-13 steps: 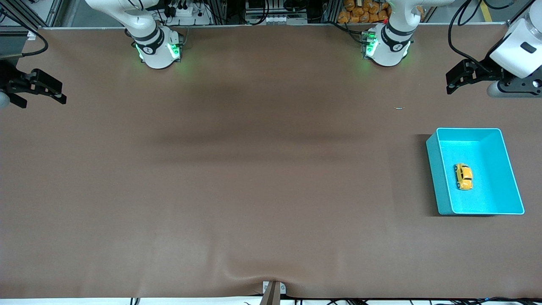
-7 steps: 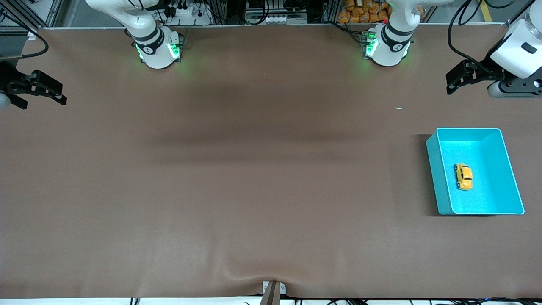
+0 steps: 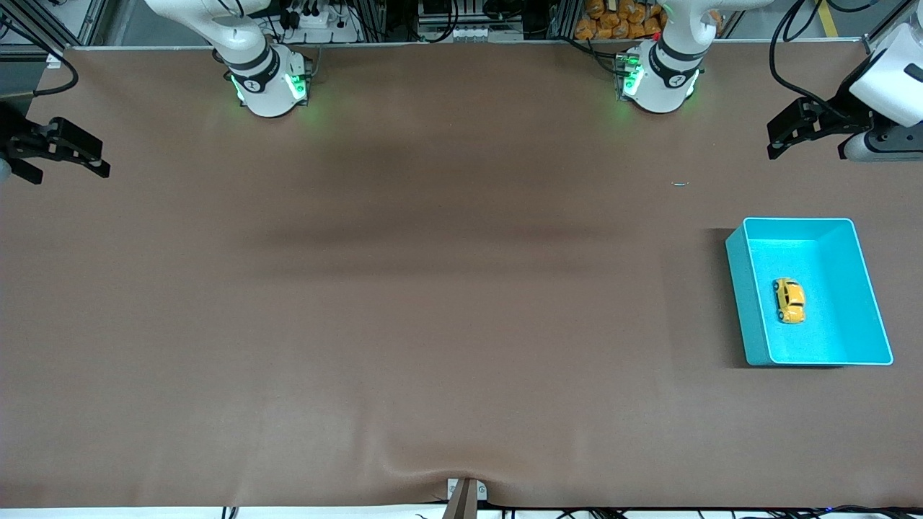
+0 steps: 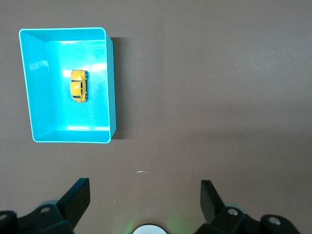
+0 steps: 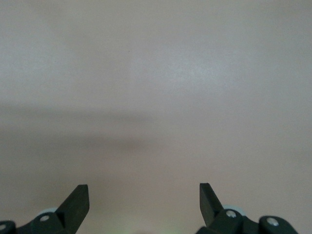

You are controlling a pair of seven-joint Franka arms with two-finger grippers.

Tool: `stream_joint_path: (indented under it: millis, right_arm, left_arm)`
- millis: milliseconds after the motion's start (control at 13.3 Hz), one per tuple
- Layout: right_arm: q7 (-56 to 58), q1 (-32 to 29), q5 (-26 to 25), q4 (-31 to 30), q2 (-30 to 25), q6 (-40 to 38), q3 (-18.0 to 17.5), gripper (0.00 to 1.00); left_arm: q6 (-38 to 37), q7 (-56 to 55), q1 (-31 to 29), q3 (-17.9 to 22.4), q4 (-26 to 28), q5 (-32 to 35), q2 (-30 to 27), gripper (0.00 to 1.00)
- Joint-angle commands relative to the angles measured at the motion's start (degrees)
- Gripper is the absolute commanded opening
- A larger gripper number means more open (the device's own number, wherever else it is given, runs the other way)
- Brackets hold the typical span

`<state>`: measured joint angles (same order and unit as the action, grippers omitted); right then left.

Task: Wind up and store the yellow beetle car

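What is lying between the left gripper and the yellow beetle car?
In the left wrist view, between the left gripper and the yellow beetle car lie bare table, a tiny pale scrap, and the turquoise bin's wall.

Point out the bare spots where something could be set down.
Bare brown table runs from the turquoise bin to the right gripper. Bin floor is free around the yellow car. The left gripper hangs above the bin's end.
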<state>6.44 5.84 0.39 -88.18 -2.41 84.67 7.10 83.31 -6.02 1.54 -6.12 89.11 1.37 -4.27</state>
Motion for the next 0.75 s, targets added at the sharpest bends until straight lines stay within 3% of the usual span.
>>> stream_joint_path:
  millis: [0, 678]
  right_arm:
    - [0.9, -0.8, 0.3, -1.4, -1.5, 0.2, -0.5, 1.00]
    - [0.9, -0.7, 0.3, -1.4, -1.5, 0.4, -0.6, 1.00]
  left_arm:
    - [-1.6, 0.0, 0.0, 0.1, -0.4, -1.5, -0.6, 1.00]
    - [-2.1, 0.0, 0.2, 0.4, -0.3, -1.5, -0.7, 1.00]
